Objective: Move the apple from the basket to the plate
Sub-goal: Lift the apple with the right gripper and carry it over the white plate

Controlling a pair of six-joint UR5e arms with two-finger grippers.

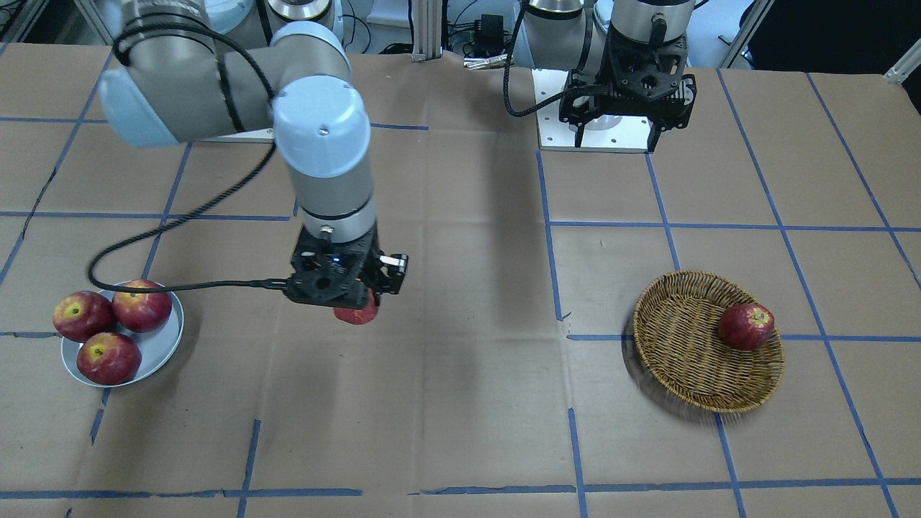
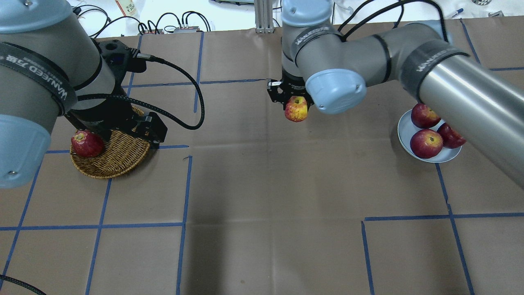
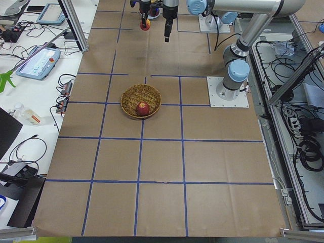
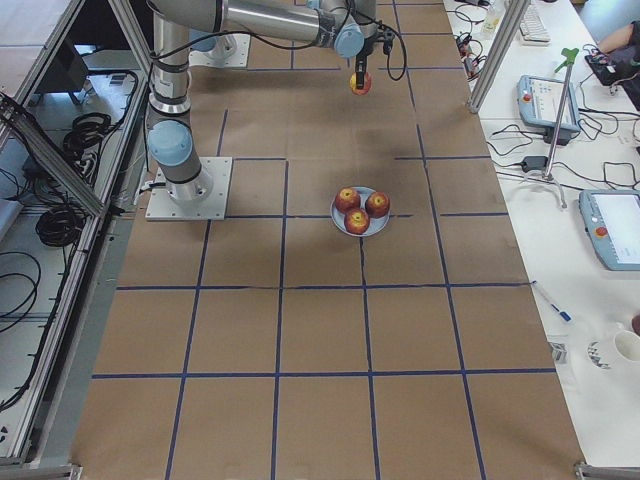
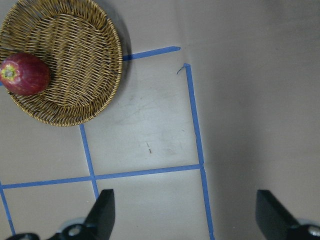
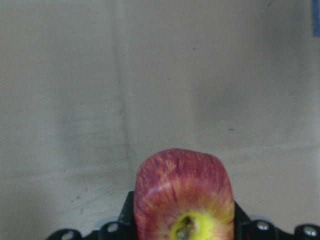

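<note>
My right gripper [image 1: 354,306] is shut on the paler apple [image 2: 296,110], orange-red with a yellow stem patch. It holds the apple in the air over bare table, between the basket and the plate. The apple fills the bottom of the right wrist view [image 6: 184,200]. The wicker basket [image 1: 676,338] holds one dark red apple [image 1: 747,326]. The pale grey-blue plate [image 1: 160,345] holds three dark red apples [image 1: 108,357]. My left gripper [image 5: 185,215] is open and empty, high up near its base, with the basket [image 5: 75,55] off to one side below it.
The table is brown paper marked with blue tape lines. The left arm's white base plate [image 1: 597,137] and the right arm's cable [image 1: 144,244] sit over the table. Monitors, pendants and cables [image 3: 38,61] lie off the far table edge.
</note>
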